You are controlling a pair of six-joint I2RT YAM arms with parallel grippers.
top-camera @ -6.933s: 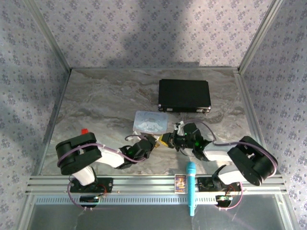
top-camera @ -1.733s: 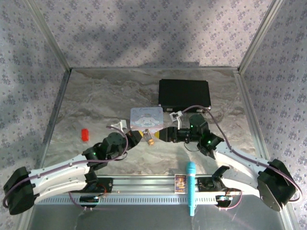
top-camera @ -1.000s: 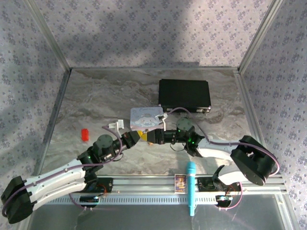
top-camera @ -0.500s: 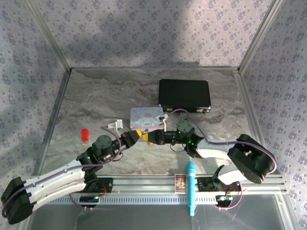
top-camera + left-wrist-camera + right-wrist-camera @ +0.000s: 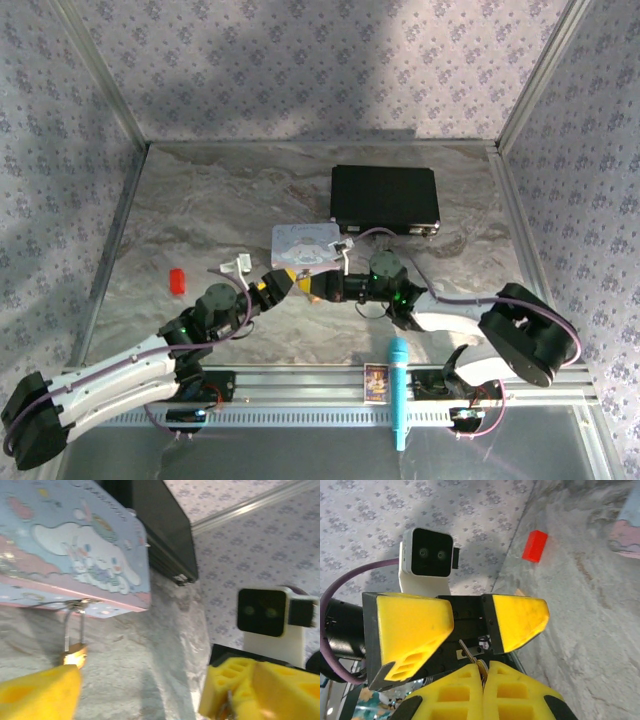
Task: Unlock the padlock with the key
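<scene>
Top view: both arms reach inward, well above the counter [image 5: 200, 210], and meet just in front of the tin [image 5: 305, 243]. The left claw [image 5: 280, 284] and the right claw [image 5: 322, 289] face each other, tips near. Left wrist view: the padlock [image 5: 75, 655] hangs by its shackle from the tin's latch. The shackle is seated in the body, so the lock appears unopened. One yellow finger [image 5: 37, 695] sits just below it; contact cannot be confirmed. Right wrist view: the right claw is pressed together, pinching the key [image 5: 471, 660]. The left claw opposite stands spread and empty. Assessment: the key is grasped. Steadying the padlock, inserting the key and turning it remain to be done.
</scene>
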